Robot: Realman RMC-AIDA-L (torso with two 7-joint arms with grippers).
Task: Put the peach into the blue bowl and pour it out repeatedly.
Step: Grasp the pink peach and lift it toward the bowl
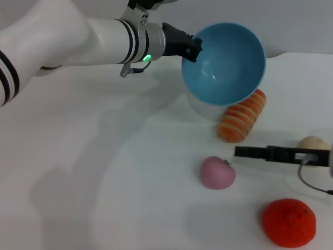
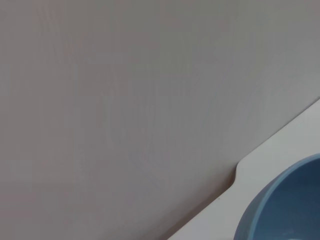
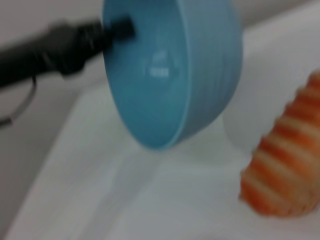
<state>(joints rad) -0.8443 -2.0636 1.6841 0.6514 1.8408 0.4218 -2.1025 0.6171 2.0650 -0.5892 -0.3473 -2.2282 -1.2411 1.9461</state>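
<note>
- The left gripper (image 1: 194,48) pinches the rim of the blue bowl (image 1: 225,62), its dark fingers clamped on the rim edge nearest the arm, holding the bowl lifted off the white table (image 1: 104,172).
- The bowl is tipped toward the robot. Its mouth faces up and toward the robot, and its base points away, toward the back of the table. Its glossy inside is empty.
- Just beneath the bowl, beyond the left gripper, lies an orange and cream striped toy (image 1: 242,115).
- The peach (image 1: 217,172) rests on the table, well below and in front of the left gripper and apart from the bowl. It is nearly round, so it has no clear long axis; a small dark stem spot sits on its upper side, toward the right arm.
- The right gripper (image 1: 250,152) is low over the table, just beside the peach, with its dark fingers pointing toward the fruit. I cannot tell whether they are spread or closed.
- Behind the right gripper sits a beige ball (image 1: 314,144); nearer the robot than it sits a bright orange bumpy fruit (image 1: 289,222).
- Judged from this, a pour has just ended: the bowl is empty and tipped, the peach out.
- Next, the bowl likely needs holding mouth up, and the right gripper needs to pick the peach and drop it in.
</note>
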